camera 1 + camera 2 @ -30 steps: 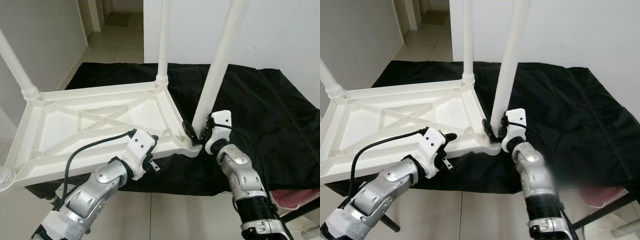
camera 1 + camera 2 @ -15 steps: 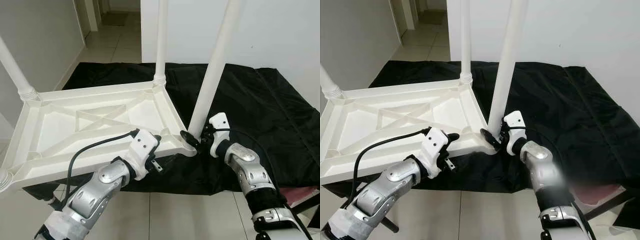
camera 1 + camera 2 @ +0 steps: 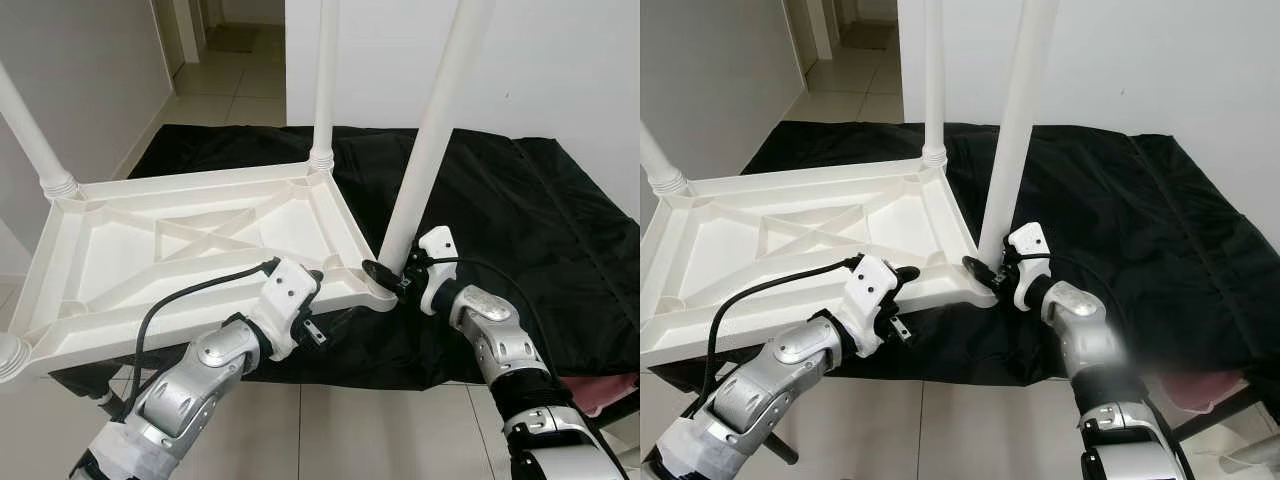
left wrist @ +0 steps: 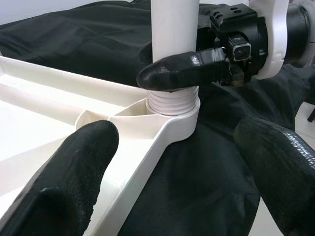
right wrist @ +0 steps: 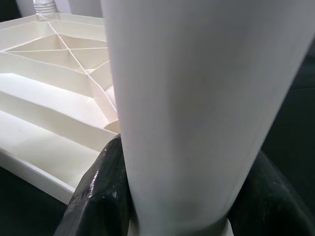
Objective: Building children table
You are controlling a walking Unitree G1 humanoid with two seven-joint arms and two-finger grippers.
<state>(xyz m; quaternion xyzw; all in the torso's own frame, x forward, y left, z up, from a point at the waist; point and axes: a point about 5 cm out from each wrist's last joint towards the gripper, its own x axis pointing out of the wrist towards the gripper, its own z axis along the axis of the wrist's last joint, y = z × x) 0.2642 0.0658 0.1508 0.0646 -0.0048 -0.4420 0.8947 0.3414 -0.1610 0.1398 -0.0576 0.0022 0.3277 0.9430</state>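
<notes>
Right gripper [image 3: 384, 274] clamps near-right leg [image 3: 432, 140] just above its threaded base, fingers on either side of tube. Left gripper [image 3: 313, 305] at near edge of table top [image 3: 150, 250], fingers spread wide, one over rim, one past it above black cloth [image 3: 520, 220].

Table top: white, upside down on cloth, ribbed underside up, long axis running left-right, left end overhanging cloth. Legs point upward; clamped leg tilts slightly right, far-right leg [image 3: 325, 80] upright. No readable writing.
</notes>
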